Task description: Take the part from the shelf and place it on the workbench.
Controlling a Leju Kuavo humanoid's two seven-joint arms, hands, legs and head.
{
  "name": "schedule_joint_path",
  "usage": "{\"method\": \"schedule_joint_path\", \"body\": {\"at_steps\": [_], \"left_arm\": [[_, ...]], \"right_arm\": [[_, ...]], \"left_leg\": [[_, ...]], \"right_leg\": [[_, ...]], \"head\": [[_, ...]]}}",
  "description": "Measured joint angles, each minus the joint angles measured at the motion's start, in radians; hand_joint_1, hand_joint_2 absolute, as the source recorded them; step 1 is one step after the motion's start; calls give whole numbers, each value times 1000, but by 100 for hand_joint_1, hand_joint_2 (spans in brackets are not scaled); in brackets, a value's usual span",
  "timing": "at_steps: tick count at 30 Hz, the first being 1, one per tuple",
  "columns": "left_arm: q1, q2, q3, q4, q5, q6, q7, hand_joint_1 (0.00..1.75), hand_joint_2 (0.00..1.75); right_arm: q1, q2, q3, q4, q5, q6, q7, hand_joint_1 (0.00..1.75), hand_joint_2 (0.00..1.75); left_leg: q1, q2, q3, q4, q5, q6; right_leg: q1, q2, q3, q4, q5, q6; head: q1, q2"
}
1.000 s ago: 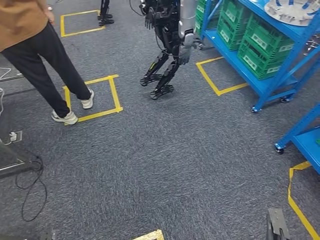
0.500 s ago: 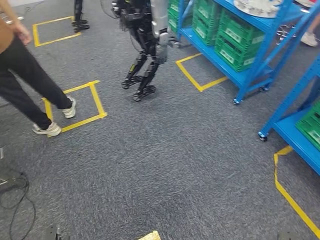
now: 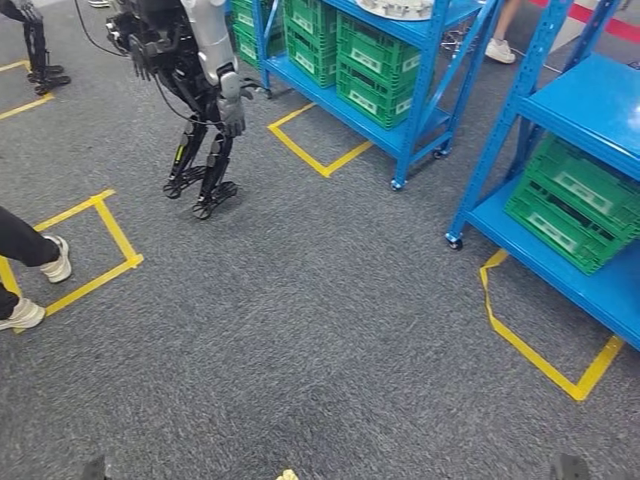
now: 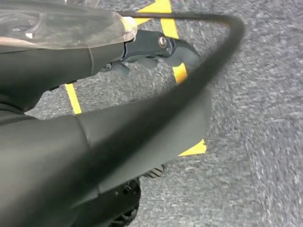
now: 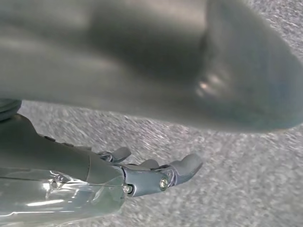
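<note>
We look down on grey carpet [image 3: 317, 300] marked with yellow tape squares. Our landmark is the near blue shelf [image 3: 604, 110], standing at the right of the head view. On its lower deck lies a green crate [image 3: 573, 200], and a yellow tape outline [image 3: 528, 345] runs on the floor just in front of that deck. Beyond the near blue shelf stands a second blue shelf [image 3: 423, 70], stacked with green crates on its lower level and carrying a pale round part [image 3: 400, 8] on its top board, cut off by the frame edge. We cannot tell whether that is the part the task names.

Far to the left of the near blue shelf, past the second one, another humanoid robot [image 3: 196, 90] stands on the carpet, its arm hanging. Farther left again, a person's shoes [image 3: 38, 285] rest at a tape square. Behind the second shelf another person's shoe [image 3: 502, 50] shows.

In the left wrist view our left hand [image 4: 157, 47] hangs over the carpet and a strip of yellow tape, fingers stretched out and holding nothing. In the right wrist view our right hand [image 5: 157, 175] hangs likewise over bare carpet, fingers extended and apart, nothing in them.
</note>
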Motion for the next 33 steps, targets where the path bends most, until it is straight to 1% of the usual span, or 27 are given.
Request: {"method": "schedule_joint_path", "body": {"at_steps": [1, 2, 3, 5, 6, 7, 8, 9, 11, 12, 13, 16, 18, 19, 20, 22, 23, 24, 25, 26, 27, 28, 29, 30, 31, 32, 33], "left_arm": [[-1, 0, 0, 0, 0, 0, 0, 0, 0], [-2, -1, 0, 0, 0, 0, 0, 0, 0], [-3, -1, 0, 0, 0, 0, 0, 0, 0], [0, 0, 0, 0, 0, 0, 0, 0, 0], [2, 1, 0, 0, 0, 0, 0, 0, 0], [3, 1, 0, 0, 0, 0, 0, 0, 0], [3, 2, 0, 0, 0, 0, 0, 0, 0], [3, 2, 0, 0, 0, 0, 0, 0, 0], [3, 1, 0, 0, 0, 0, 0, 0, 0], [3, 0, 0, 0, 0, 0, 0, 0, 0], [2, 0, 0, 0, 0, 0, 0, 0, 0], [2, 0, 0, 0, 0, 0, 0, 0, 0], [3, 0, 0, 0, 0, 0, 0, 0, 0], [1, 1, 0, 0, 1, 1, 0, 0, 0], [0, 1, 0, 0, 2, 3, 0, 0, 0], [-3, 2, 0, 0, 4, 6, 0, 0, 0], [-1, 2, 0, 0, 4, 6, 0, 0, 0], [0, 2, 0, 0, 4, 6, 0, 0, 0], [2, 2, 0, 0, 5, 7, 0, 0, 0], [4, 3, 0, 0, 5, 7, 0, 0, 0], [4, 3, 0, 0, 6, 8, 0, 0, 0], [4, 4, 0, 0, 6, 8, 0, 0, 0], [4, 5, 0, 0, 6, 8, 0, 0, 0], [4, 6, 0, 0, 6, 8, 0, 0, 0], [3, 7, 0, 0, 6, 8, 0, 0, 0], [2, 7, 0, 0, 6, 8, 0, 0, 0], [1, 6, 0, 0, 6, 8, 0, 0, 0]], "right_arm": [[2, 0, -2, 1, -1, 0, 1, 0, 0], [4, 1, -3, 3, -3, 0, 3, 0, 0], [5, 1, -4, 5, -3, 0, 3, 0, 0], [4, 1, -5, 6, -4, 0, 4, 0, 0], [3, 2, -6, 6, -4, 0, 4, 0, 0], [3, 3, -6, 7, -4, 0, 5, 0, 0], [4, 4, -7, 8, -4, 0, 5, 0, 0], [5, 5, -8, 9, -4, 0, 6, 0, 0], [6, 6, -11, 10, -4, 0, 6, 0, 0], [5, 6, -12, 11, -4, 1, 6, 0, 0], [5, 6, -12, 11, -4, 1, 6, 0, 0], [5, 6, -12, 11, -4, 1, 6, 0, 0], [3, 6, -12, 11, -4, 1, 6, 0, 0], [3, 6, -12, 11, -2, 2, 5, 0, 0], [2, 7, -12, 12, 0, 4, 5, 0, 0], [1, 8, -12, 14, 5, 6, 4, 0, 0], [-1, 8, -12, 14, 6, 7, 3, 0, 0], [-2, 9, -12, 14, 6, 8, 3, 0, 0], [-2, 10, -12, 14, 7, 9, 4, 0, 0], [-2, 12, -12, 14, 7, 10, 4, 0, 0], [-1, 12, -12, 14, 7, 10, 5, 0, 0], [-1, 12, -12, 14, 7, 10, 5, 0, 0], [-1, 13, -12, 14, 7, 10, 5, 0, 0], [-2, 14, -12, 14, 7, 10, 5, 0, 0], [-3, 14, -12, 14, 7, 10, 5, 0, 0], [-3, 15, -12, 14, 7, 10, 6, 0, 0], [-2, 15, -12, 14, 8, 10, 7, 0, 0]], "left_leg": [[0, 12, 2, -3, 2, 5], [0, 23, 5, -8, 4, 10], [0, 35, 8, -12, 6, 16], [-1, 61, 12, -17, 6, 25], [-3, 74, 12, -17, 4, 27], [-4, 86, 12, -16, 3, 28], [-5, 98, 14, -16, 1, 27], [-5, 110, 16, -16, -1, 26], [-5, 131, 24, -16, -7, 21], [-4, 138, 28, -16, -9, 19], [-4, 142, 31, -16, -11, 17], [-4, 144, 32, -16, -11, 16], [-9, 150, 35, -14, -15, 11], [-8, 154, 39, -9, -23, 2], [-7, 142, 35, 12, -41, -8], [-2, 99, -10, 119, -105, -22], [-2, 73, -49, 195, -140, -23], [-2, 64, -86, 262, -162, -23], [-2, 61, -110, 299, -165, -22], [-3, 59, -115, 295, -145, -19], [-3, 54, -101, 251, -108, -16], [-2, 39, -73, 181, -64, -13], [-2, 12, -45, 107, -28, -8], [0, -11, -23, 51, -5, -5], [0, -27, -11, 18, 4, -3], [-1, -30, -7, 6, 2, 0], [-1, -17, -5, 1, 3, 3]], "right_leg": [[-2, 5, -4, 0, 0, 6], [-2, -9, -10, 8, -6, 12], [-2, -34, -23, 34, -24, 17], [-2, -96, -76, 150, -91, 25], [-4, -110, -110, 226, -127, 30], [-6, -116, -137, 287, -149, 33], [-9, -118, -149, 314, -152, 36], [-11, -122, -139, 298, -134, 37], [-13, -141, -71, 172, -67, 37], [-13, -151, -40, 115, -41, 36], [-13, -160, -21, 80, -26, 35], [-13, -168, -12, 63, -20, 35], [-6, -192, 2, 32, -21, 31], [-2, -187, 12, 15, -19, 20], [1, -177, 18, 2, -17, 7], [0, -130, 20, -4, -7, -18], [1, -118, 17, -4, -5, -22], [1, -105, 15, -4, -4, -23], [2, -91, 15, -4, -4, -24], [3, -76, 16, -4, -4, -24], [3, -61, 17, -3, -4, -24], [3, -46, 19, -3, -4, -23], [4, -33, 18, -1, -4, -22], [4, -21, 16, 1, -5, -19], [3, -9, 11, 2, -5, -14], [2, 3, 7, 3, -4, -8], [0, 16, 0, 1, -3, -1]], "head": [[1, 0], [3, 0], [8, 0], [23, 0], [30, 0], [33, 0], [36, 0], [39, 0], [48, 0], [51, 0], [53, 0], [54, 0], [59, 0], [59, 0], [55, 0], [39, 0], [32, 0], [26, 0], [22, 0], [18, 0], [14, 0], [10, 0], [6, 0], [4, 0], [4, 0], [4, 0], [5, 0]]}}
